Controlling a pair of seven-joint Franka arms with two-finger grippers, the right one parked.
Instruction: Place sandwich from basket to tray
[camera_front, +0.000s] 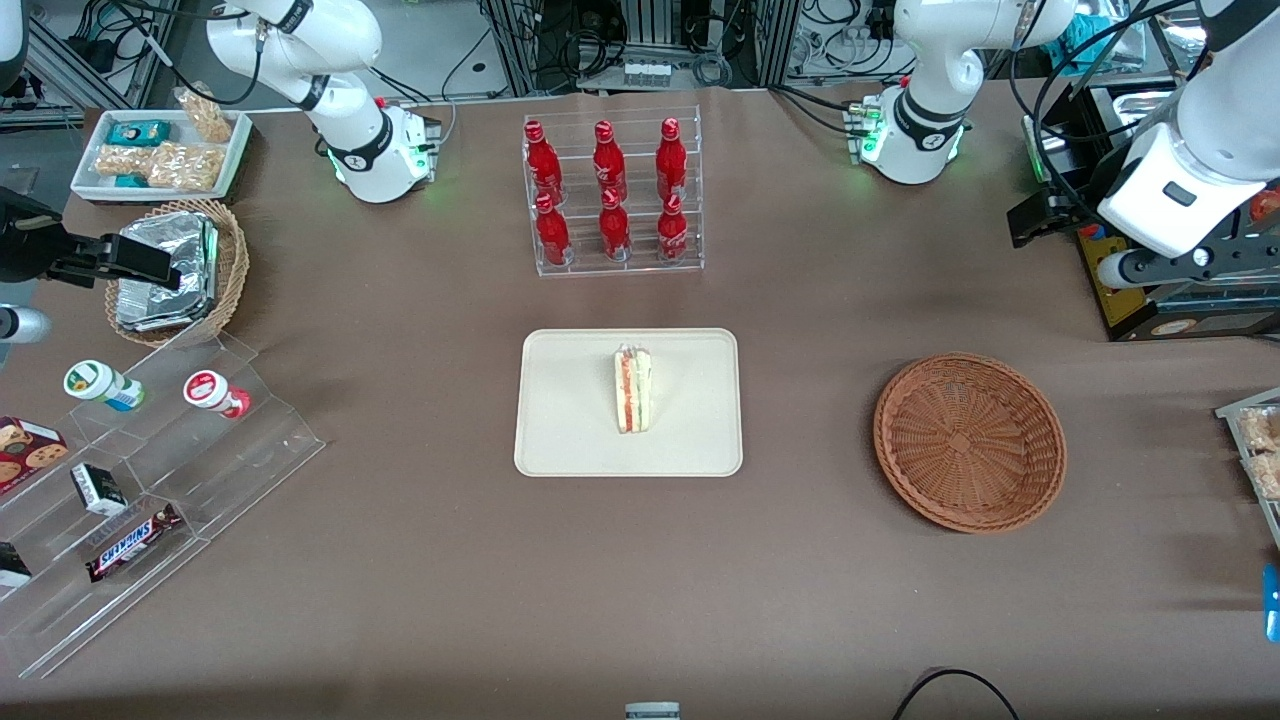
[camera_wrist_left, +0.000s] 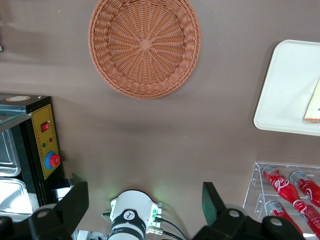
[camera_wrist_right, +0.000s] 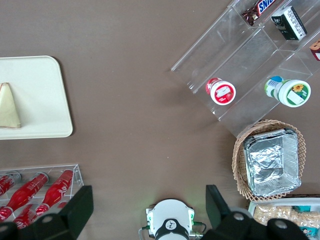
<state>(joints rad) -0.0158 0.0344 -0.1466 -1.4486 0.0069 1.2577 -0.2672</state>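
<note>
Sandwich seen standing on edge on tray; basket emptied. Gripper held high, fingers spread, nothing pinched. Risk judged: sandwich toppled by table bump.

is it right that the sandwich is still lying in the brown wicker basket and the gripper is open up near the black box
Not quite. The front view shows the sandwich standing on the tray, and the basket holds nothing. The rest stands: the gripper is open, raised above the table near the black box at the working arm's end.
</note>
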